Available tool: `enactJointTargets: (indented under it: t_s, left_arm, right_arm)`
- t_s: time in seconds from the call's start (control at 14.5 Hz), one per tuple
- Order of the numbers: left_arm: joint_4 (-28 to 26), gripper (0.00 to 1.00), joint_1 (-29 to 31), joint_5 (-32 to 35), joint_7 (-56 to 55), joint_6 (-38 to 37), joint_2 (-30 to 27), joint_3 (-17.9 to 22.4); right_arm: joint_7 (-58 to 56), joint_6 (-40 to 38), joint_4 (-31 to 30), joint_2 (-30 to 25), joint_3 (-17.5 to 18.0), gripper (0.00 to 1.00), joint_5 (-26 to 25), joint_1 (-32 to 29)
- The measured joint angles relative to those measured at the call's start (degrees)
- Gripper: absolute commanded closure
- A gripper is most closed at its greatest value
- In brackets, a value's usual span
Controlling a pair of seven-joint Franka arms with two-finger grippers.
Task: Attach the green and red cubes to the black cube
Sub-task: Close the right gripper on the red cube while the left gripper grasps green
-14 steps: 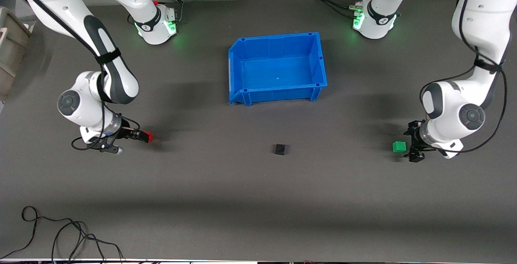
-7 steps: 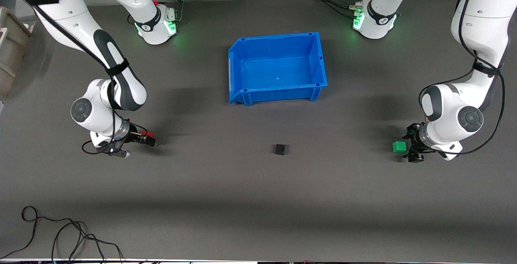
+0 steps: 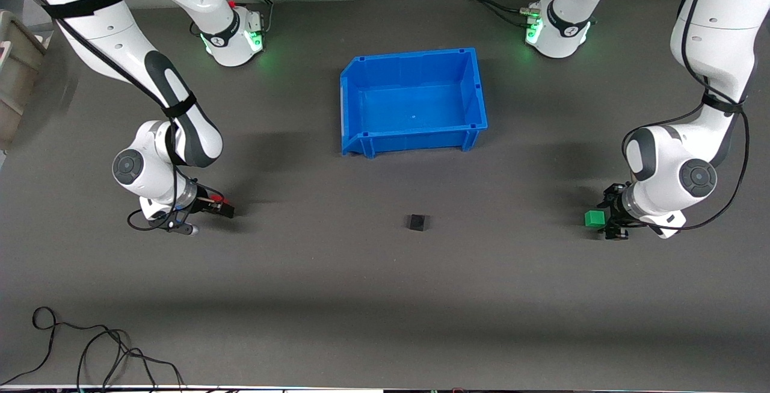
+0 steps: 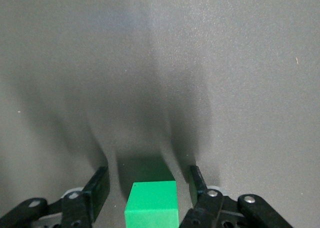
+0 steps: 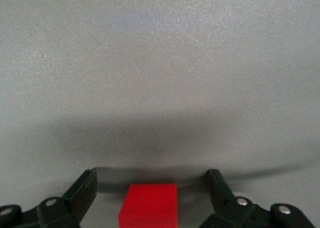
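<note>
1. The green cube [image 4: 152, 204] sits on the desk [image 3: 385, 297] toward the left arm's end, directly between the fingers of the left tool [image 4: 149, 188]. A gap shows on each side of it, so the fingers are spread around it and not yet pinching.

2. The red cube [image 5: 149, 204] sits on the desk toward the right arm's end, centred between the fingers of the right tool [image 5: 151, 188]. These fingers are spread wide, with clear space on both sides of the cube and no contact.

3. The black cube [image 3: 416, 222] lies alone on the desk, well apart from both tools, roughly midway between them. The blue bin [image 3: 355, 80] stands farther from the front camera than it.

4. Handling, as a judgement: all three cubes look like small, rigid, solid blocks. They are likely light, not fragile, and will not deform under a pinch. Their flat, smooth faces could slip or twist if gripped off-centre.

5. Where to take hold: two parallel side faces, squarely across the middle, with the fingers low enough to cover most of each face. The face that must meet the black cube should stay uncovered, pointing out past the fingertips.

6. The black cube is loose and light, so a sideways push could slide it away. Meeting it from both sides at once would steady it.
</note>
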Motion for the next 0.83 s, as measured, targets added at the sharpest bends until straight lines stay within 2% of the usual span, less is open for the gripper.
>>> enactJointTargets:
  t_s: [0.07, 0.14, 0.41, 0.48, 0.76, 0.83]
  left_arm:
    - [0.0, 0.3, -0.01, 0.0, 0.0, 0.01, 0.0, -0.02]
    - [0.0, 0.39, -0.03, 0.0, 0.0, 0.01, 0.0, -0.07]
    - [0.23, 0.97, -0.05, 0.0, 0.0, 0.27, 0.0, -0.16]
    - [0.23, 1.0, -0.05, 0.0, 0.0, 0.27, 0.0, -0.16]
    - [0.85, 1.0, -0.07, -0.01, -0.13, 0.23, 0.0, -0.19]
    - [1.57, 1.0, -0.09, -0.01, -0.41, -0.09, -0.02, -0.24]
  right_arm:
    - [0.02, 0.0, 0.01, 0.0, 0.0, 0.15, 0.0, 0.0]
    - [0.03, 0.0, 0.02, -0.01, 0.0, 0.26, 0.0, 0.0]
    - [0.08, -0.12, 0.19, -0.21, -0.02, 0.63, 0.0, 0.0]
    - [0.09, -0.12, 0.32, -0.26, 0.06, 0.69, 0.0, 0.0]
    - [0.16, -0.13, 0.57, -0.48, 0.21, 1.0, 0.04, 0.07]
    - [0.19, -0.14, 0.57, -0.56, 0.2, 1.0, 0.05, 0.06]
